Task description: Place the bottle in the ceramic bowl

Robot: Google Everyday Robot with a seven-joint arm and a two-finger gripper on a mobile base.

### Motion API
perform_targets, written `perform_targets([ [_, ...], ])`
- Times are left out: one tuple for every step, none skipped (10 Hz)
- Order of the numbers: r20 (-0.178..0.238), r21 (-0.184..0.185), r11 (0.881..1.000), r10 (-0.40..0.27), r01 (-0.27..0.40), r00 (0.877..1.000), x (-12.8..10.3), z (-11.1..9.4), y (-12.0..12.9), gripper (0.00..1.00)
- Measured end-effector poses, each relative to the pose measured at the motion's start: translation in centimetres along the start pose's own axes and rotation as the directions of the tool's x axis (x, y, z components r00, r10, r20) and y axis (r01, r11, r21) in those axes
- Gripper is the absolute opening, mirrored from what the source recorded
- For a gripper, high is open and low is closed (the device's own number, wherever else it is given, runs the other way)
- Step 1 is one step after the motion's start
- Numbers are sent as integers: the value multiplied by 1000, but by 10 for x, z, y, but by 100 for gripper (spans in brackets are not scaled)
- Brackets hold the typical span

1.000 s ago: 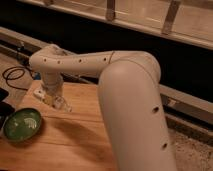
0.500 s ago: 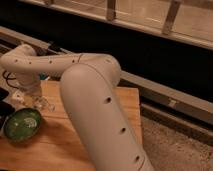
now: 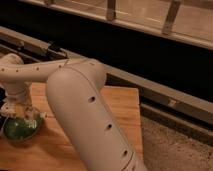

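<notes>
- Small white bottle: not distinguishable; presumably at the gripper, above the bowl.
- Round dark-green glazed ceramic bowl [image 3: 19, 128]: left end of the wooden table [image 3: 120, 105], partly covered.
- Gripper [image 3: 21, 114]: directly over the bowl; grasp cannot be judged.
- Risk: an off-centre release could tip the bottle over the rim.
- 1 white arm [image 3: 85, 115] blocks much.

We can read no text, label, brand, number or sign anywhere here. The white arm [image 3: 80, 100] carries only small dark holes, not characters. The pincer [image 3: 22, 111] sits at the near left, right over the ceramic bowl [image 3: 19, 129] on the wooden counter [image 3: 120, 107], and none of them bears a marking we can make out. The bottle is not somewhere we can pick out, so no label shows.
</notes>
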Motion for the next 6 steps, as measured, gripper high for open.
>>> perform_targets([
  [-3,-11,1000,-8,8,1000,-1,4,4,0],
  [-5,-27,999,-20,19,1000,-2,11,9,3],
  [7,-34,999,-22,22,1000,-2,12,10,5],
  [7,-34,999,-18,19,1000,-1,12,9,3],
  [8,-35,999,-20,20,1000,-2,12,9,0],
  [9,-35,999,-22,23,1000,-3,12,11,3],
])
